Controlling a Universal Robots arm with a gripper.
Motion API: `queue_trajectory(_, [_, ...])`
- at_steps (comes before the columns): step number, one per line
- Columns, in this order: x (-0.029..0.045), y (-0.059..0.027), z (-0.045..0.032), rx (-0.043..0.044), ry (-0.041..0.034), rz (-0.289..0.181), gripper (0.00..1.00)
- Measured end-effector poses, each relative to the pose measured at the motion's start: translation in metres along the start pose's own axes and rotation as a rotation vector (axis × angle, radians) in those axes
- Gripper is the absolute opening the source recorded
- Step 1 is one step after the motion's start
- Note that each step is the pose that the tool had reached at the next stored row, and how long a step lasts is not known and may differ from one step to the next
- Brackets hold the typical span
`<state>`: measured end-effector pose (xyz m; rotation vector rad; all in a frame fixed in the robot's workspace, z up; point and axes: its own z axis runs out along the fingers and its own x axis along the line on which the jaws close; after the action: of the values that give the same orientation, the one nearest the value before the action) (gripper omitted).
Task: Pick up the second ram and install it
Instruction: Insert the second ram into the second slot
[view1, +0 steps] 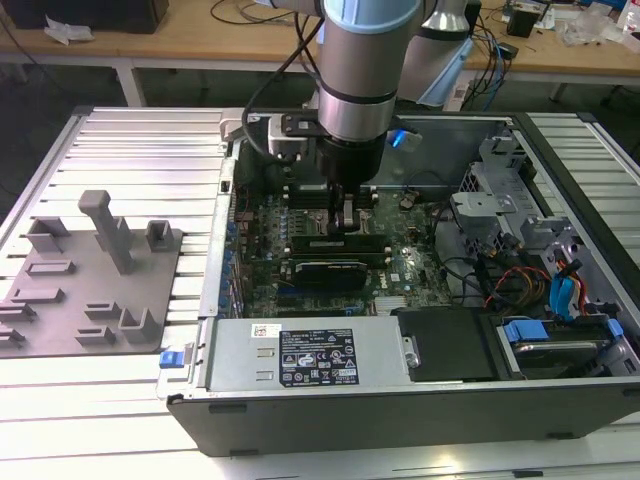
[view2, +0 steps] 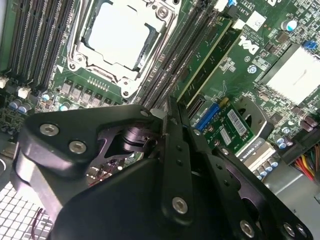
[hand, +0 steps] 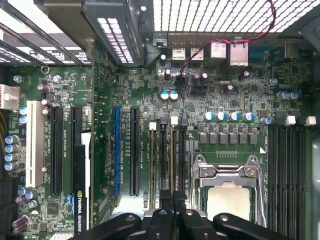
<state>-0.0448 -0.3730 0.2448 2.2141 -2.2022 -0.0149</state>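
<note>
Labels: black-and-white sticker (view1: 317, 358) on grey power supply (view1: 240, 352), at 6 o'clock from green motherboard (view1: 410, 262) in exterior view; small white sticker (view2: 256, 20) on same board in second wrist view; print not transcribed. Second ram (view2: 204, 56): thin, flat, long narrow green stick, standing on edge among black memory slots (view2: 172, 57) beside square CPU socket (view2: 120, 32); a like green stick parallel and just beside it, touching or apart not discernible. Gripper (view1: 346, 215): black, upright on arm, low over memory slots inside open computer case (view1: 400, 420); in second wrist view its tip just beside near end of green stick; shut, but whether holding anything, cannot tell. Room: tight; black graphics card (view1: 325, 272) at 6 o'clock from gripper, coloured cable bundle (view1: 520, 285) at 4 o'clock, case walls all round. Grey tray (view1: 95, 300) with upright posts at 9 o'clock from case, close beside it, on slatted white table (view1: 130, 140).
</note>
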Motion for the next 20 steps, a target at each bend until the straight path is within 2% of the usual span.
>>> queue_trajectory(2, [0.0001,0.0000,0.0031,-0.0001,-0.0007,0.001,0.09])
queue_trajectory(14, [-0.0004,-0.0007,0.0043,-0.0002,-0.0058,0.020,0.09])
queue_trajectory(16, [-0.0004,-0.0007,0.0048,-0.0001,-0.0086,0.020,0.09])
queue_trajectory(18, [-0.0005,-0.0008,0.0053,0.0000,-0.0151,0.020,0.09])
queue_trajectory(20, [-0.0003,-0.0007,0.0067,-0.0002,-0.0149,0.020,0.09])
